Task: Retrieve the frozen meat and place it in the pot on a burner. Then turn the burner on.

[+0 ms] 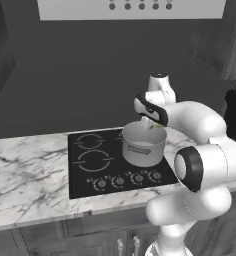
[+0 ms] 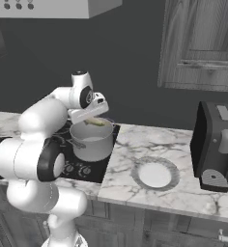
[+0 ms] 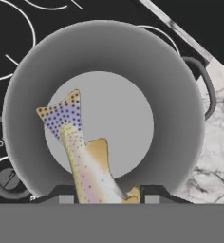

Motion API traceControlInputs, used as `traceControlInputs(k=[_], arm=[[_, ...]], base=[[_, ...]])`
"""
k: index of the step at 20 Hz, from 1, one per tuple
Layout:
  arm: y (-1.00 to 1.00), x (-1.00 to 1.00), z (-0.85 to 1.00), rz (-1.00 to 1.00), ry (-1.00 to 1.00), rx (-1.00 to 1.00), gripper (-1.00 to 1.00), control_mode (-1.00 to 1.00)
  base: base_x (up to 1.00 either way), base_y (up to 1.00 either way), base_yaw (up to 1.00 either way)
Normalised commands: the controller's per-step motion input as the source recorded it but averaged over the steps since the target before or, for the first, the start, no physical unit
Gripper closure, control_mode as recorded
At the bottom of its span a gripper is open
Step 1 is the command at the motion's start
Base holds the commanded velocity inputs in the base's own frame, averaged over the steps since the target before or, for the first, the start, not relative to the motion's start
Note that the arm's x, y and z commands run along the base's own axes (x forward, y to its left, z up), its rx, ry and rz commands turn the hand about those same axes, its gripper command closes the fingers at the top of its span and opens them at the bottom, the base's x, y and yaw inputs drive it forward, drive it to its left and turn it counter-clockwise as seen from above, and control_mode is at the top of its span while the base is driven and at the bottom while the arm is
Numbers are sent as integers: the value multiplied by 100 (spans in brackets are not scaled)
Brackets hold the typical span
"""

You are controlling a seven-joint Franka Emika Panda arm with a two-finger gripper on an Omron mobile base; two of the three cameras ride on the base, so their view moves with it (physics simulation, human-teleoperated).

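Observation:
The silver-grey pot [image 1: 142,146] [image 2: 92,141] stands on the right side of the black cooktop [image 1: 90,161]. My gripper [image 1: 151,122] [image 2: 90,117] hangs just over the pot's far rim and is shut on the frozen meat [image 3: 83,156]. The meat is a pale, speckled, fish-shaped piece. In the hand view its tail points down into the pot [image 3: 173,95], above the bare grey bottom, held by my gripper [image 3: 109,195]. From the base views the frozen meat [image 1: 158,126] [image 2: 95,122] shows as a small yellowish sliver at the pot's mouth.
A row of knobs [image 1: 125,180] runs along the cooktop's front edge. A round plate [image 2: 154,174] lies on the marble counter right of the cooktop. Further right stands a dark coffee machine [image 2: 215,144]. A range hood [image 1: 130,9] hangs overhead.

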Motion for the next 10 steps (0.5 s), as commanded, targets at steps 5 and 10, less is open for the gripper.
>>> traceControlInputs(k=[5,10], arm=[[22,0,-36,0,1,1,100,-100],[19,3,-34,0,0,1,100,-100]], base=[[0,0,0],[0,0,0]])
